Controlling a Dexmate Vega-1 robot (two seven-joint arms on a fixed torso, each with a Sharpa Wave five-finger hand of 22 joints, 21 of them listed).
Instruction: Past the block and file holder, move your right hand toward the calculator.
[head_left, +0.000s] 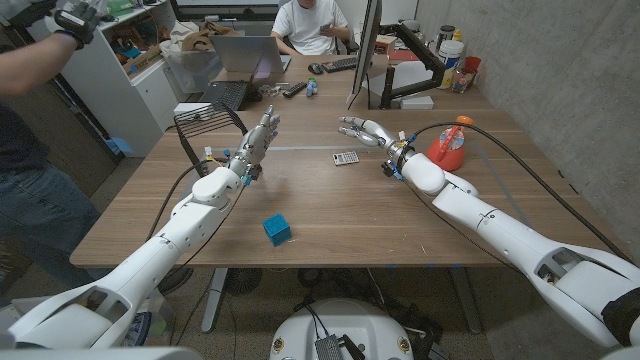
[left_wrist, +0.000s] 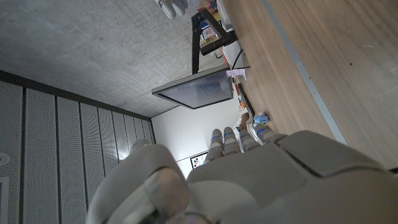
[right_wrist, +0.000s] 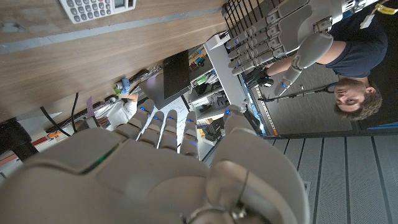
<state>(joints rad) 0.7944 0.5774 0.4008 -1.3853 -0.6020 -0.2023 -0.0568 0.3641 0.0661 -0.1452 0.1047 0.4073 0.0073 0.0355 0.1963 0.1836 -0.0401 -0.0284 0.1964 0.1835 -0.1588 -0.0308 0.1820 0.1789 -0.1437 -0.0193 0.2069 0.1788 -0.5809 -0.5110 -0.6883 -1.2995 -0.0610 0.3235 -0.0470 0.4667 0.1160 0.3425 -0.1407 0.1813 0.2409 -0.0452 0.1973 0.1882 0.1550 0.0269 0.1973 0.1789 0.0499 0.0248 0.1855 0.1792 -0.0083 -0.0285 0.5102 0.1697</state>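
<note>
**A:** Wooden table (head_left: 330, 215) in an office, concrete wall on the right side, someone sitting at a laptop at the far end and another person standing at the left edge. From the head view, where's everything sitting?

**B:** calculator (head_left: 346, 158) is out mid-table, just in front of the right hand (head_left: 366, 131). That hand is lifted over the wood with its fingers apart and pointing across toward the left, holding nothing. Blue block (head_left: 277, 231) is way closer to the robot, well apart from both hands. Black wire file holder (head_left: 208, 127) stands over by the left hand (head_left: 258, 140), which is raised too, fingers spread and empty.

**A:** Wrist cams add anything?

**B:** Right wrist view catches the calculator's keys (right_wrist: 97, 9) close up, but it's cut off at the frame edge. It also shows the left hand's palm in front of the file holder's mesh, which the head view doesn't. Left wrist view is mostly the palm of its own hand and a monitor (left_wrist: 196, 89).

**A:** The orange thing behind the right arm?

**B:** Looks like a jug or bottle (head_left: 449, 146), can't say for sure, the arm covers part of it.
</note>
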